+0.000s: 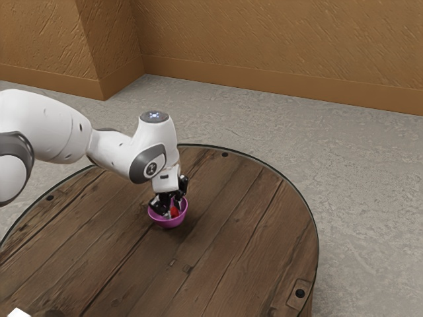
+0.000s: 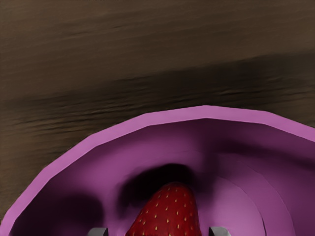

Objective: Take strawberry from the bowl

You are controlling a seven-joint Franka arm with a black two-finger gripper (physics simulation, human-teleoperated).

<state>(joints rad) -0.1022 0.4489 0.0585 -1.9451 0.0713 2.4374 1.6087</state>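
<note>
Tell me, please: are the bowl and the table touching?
Touching. The exterior view shows it: the bowl stands upright, its underside resting on the table.

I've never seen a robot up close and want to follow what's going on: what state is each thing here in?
Gripper: open, lowered into the bowl, fingers on either side of the strawberry.
Strawberry: inside the bowl, not taken out.
Bowl: upright, uncovered, standing on the table.
Arm: stretched out over the table, hand pointing down.

A round table (image 1: 231,257) of dark brown planks carries an upright purple bowl (image 1: 173,224).
</note>
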